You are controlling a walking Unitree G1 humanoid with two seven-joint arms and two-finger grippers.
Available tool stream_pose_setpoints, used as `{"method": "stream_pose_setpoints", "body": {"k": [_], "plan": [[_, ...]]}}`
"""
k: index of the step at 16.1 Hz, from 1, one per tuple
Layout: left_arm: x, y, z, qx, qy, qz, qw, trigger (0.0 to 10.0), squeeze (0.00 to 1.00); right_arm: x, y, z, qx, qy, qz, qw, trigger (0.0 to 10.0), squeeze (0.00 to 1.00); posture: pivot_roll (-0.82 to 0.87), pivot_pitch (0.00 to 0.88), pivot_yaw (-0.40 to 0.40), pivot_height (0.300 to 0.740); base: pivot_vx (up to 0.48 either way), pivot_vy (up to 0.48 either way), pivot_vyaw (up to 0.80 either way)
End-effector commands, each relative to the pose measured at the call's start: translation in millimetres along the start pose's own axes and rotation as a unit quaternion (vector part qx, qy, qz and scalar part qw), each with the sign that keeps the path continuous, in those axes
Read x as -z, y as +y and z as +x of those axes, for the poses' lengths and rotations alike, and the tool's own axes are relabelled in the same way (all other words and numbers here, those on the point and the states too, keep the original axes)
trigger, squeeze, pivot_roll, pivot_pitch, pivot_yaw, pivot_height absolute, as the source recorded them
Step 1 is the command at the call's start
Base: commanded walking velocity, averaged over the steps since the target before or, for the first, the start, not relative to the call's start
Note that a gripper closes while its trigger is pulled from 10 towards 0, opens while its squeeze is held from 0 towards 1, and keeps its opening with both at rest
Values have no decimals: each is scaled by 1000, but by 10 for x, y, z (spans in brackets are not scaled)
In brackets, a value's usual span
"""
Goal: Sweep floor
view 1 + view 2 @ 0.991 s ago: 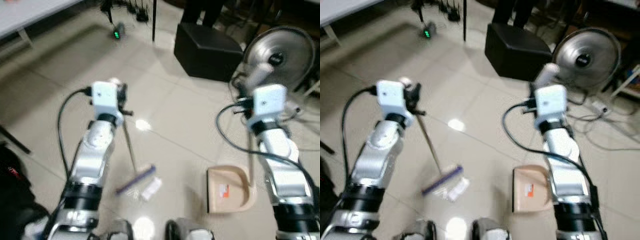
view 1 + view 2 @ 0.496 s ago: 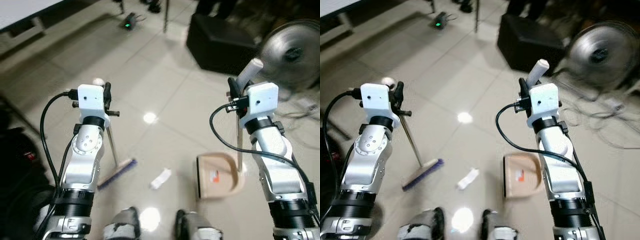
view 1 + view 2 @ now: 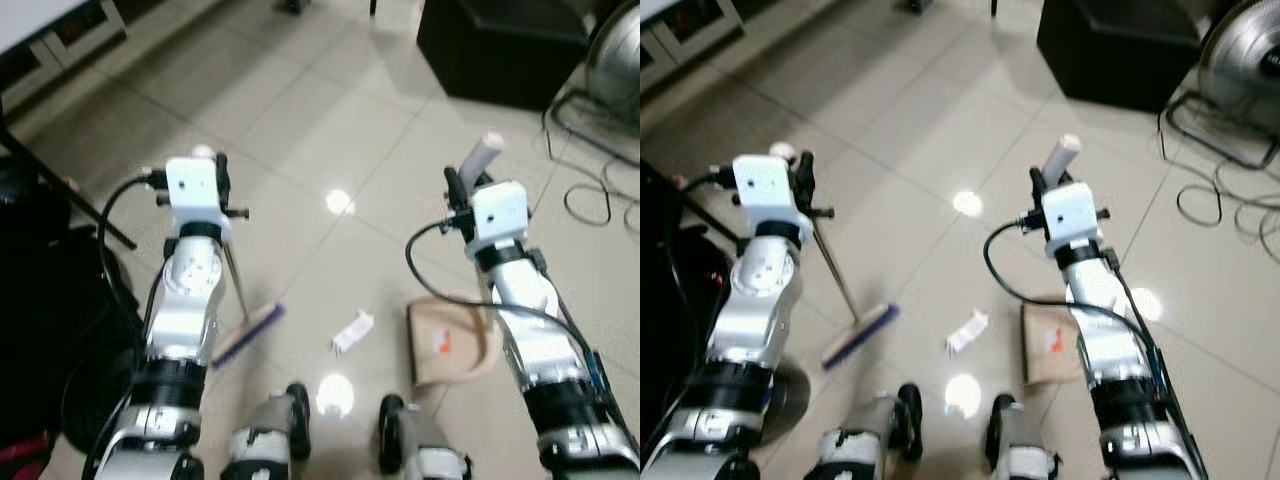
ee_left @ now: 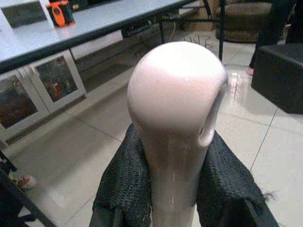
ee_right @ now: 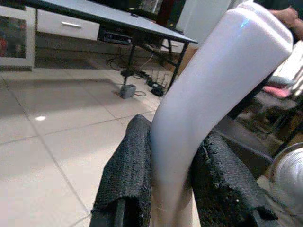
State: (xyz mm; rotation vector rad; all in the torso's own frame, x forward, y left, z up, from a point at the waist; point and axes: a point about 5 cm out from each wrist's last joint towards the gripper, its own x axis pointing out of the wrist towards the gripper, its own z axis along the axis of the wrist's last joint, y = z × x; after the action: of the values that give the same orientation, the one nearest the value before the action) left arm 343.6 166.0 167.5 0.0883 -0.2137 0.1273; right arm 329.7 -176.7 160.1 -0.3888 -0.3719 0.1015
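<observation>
Broom stands slanted on the tiled floor, its thin metal shaft rising to the left gripper and its purple-bristled head resting on the tiles in front of the robot's left foot. A crumpled white scrap of paper lies on the floor between the broom head and the beige dustpan, apart from both. The dustpan sits flat on the tiles, its upright handle leading up to the right gripper.

The head views show the floor layout; the wrist views show the grasps. In the left wrist view, the two black fingers are closed tightly on the broom's rounded pale handle tip, which has a hanging hole in its side. In the right wrist view, the black fingers clamp the curved white grip of the dustpan handle. The wrist views also show a long grey table with glass-fronted cabinets beneath it.
</observation>
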Motion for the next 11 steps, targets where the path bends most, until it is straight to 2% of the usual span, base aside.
{"method": "stream_pose_setpoints", "body": {"k": [1, 3, 9, 11], "plan": [[-39, 47, 23, -21, -20, -10, 1000, 10000, 0, -41, -34, 33, 12, -26, -11, 1000, 10000, 0, 129, 372, 71, 740, 0, 0, 0], [-15, 58, 41, -25, -22, -7, 999, 10000, 0, -20, 62, 77, 12, -36, -4, 999, 10000, 0, 137, 389, 65, 740, 0, 0, 0], [69, 24, 77, -19, -18, 7, 1000, 10000, 0, 49, 640, -3, -36, -41, 19, 998, 10000, 0, 150, 403, 77, 740, 0, 0, 0], [96, -17, 95, -16, -14, 8, 1000, 10000, 0, 44, 737, 3, -32, -41, 27, 998, 10000, 0, 154, 402, 79, 740, 0, 0, 0]]}}
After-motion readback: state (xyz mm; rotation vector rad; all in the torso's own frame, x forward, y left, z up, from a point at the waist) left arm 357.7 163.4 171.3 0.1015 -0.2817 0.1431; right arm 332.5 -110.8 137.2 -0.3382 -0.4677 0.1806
